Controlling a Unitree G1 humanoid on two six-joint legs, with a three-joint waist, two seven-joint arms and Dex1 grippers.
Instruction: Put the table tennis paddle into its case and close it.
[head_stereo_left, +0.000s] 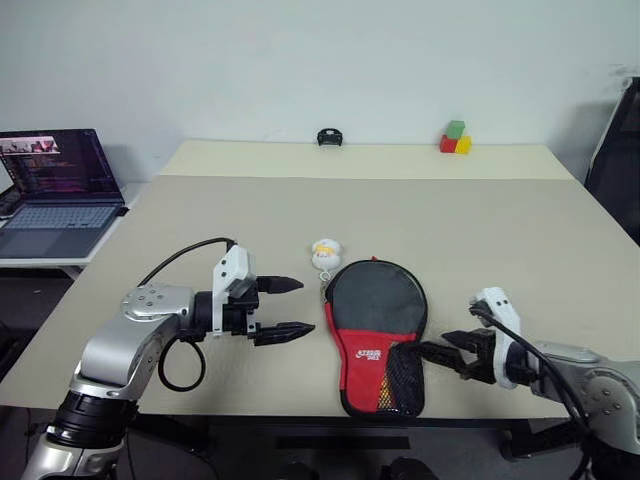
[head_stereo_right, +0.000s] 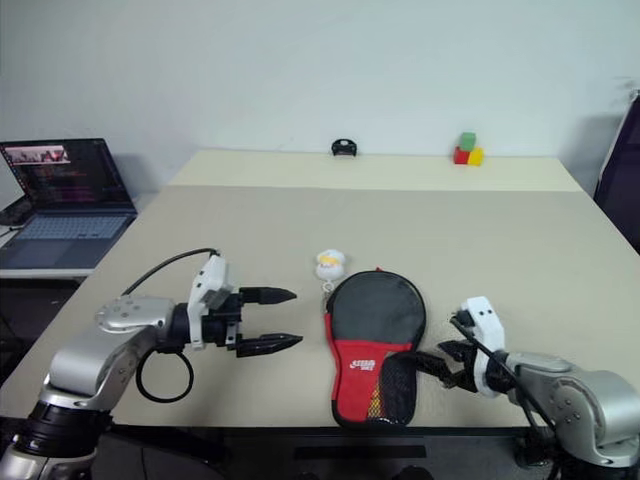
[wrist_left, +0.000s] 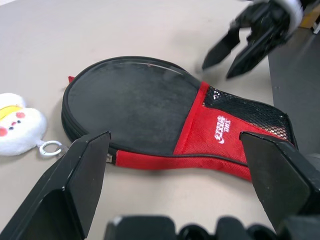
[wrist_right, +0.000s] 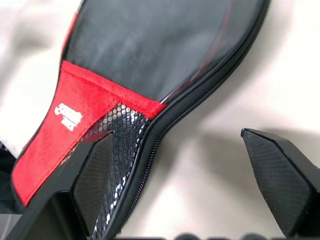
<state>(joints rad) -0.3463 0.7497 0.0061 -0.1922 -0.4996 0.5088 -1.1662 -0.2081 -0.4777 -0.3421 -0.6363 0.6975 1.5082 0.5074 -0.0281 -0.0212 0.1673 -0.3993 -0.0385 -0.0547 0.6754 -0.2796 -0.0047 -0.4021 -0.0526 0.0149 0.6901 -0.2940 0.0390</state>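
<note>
Head views: I see the case (head_stereo_left: 377, 335) lying flat and apparently shut near the table's (head_stereo_left: 520, 230) front edge, between my spread, empty left gripper (head_stereo_left: 286, 306) and right gripper (head_stereo_left: 440, 353).

Wrist views: the case seam looks shut; I judge the task nearly finished.

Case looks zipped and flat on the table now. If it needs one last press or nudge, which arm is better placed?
Probably the right. The right gripper is open beside the mesh pocket end of the case, fingertips nearly at its edge. The left gripper, also open, hangs a clear gap away from the case's other side.
</note>
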